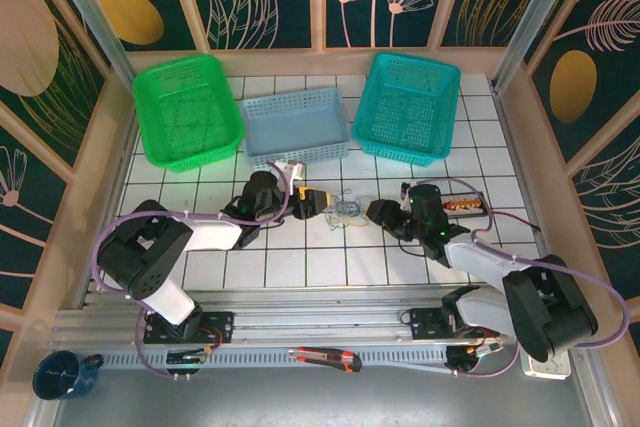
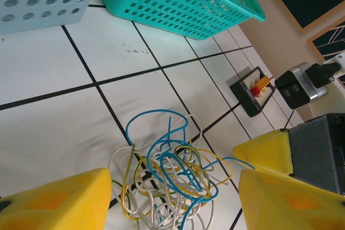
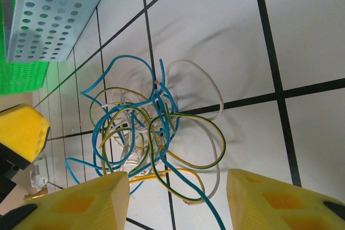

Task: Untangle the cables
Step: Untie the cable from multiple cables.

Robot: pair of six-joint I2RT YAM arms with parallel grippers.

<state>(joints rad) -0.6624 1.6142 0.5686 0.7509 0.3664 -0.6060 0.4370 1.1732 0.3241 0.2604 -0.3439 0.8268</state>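
With my left gripper (image 1: 312, 203) and right gripper (image 1: 376, 212) partly open and holding nothing, either side of the cables (image 1: 347, 213) knotted on the table (image 1: 300, 267), I fear pinching several strands together and tightening the knot.
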